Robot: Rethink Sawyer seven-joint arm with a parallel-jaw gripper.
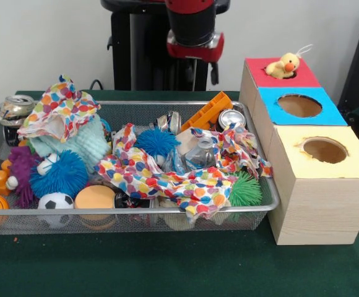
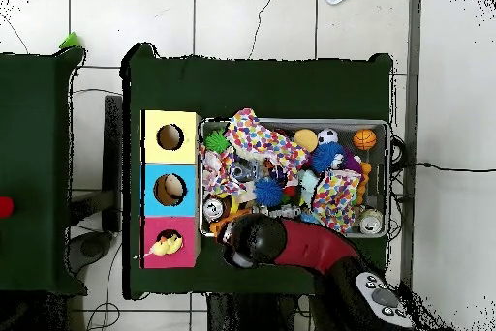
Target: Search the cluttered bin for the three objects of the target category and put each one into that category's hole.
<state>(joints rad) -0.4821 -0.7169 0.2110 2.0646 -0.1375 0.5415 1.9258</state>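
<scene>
Yellow plush duck sits in the red hole: soft, light, best pinched at the body. Gripper hangs above the bin; jaw state unreadable.

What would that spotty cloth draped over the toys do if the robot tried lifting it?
The spotty cloth looks thin and floppy, so it would probably sag and trail. It lies over a plastic bottle and beside a green spiky ball, so it might drag those along.

Yellow plush duck sitting upright in the red box's hole, just right of the raised gripper.
</scene>
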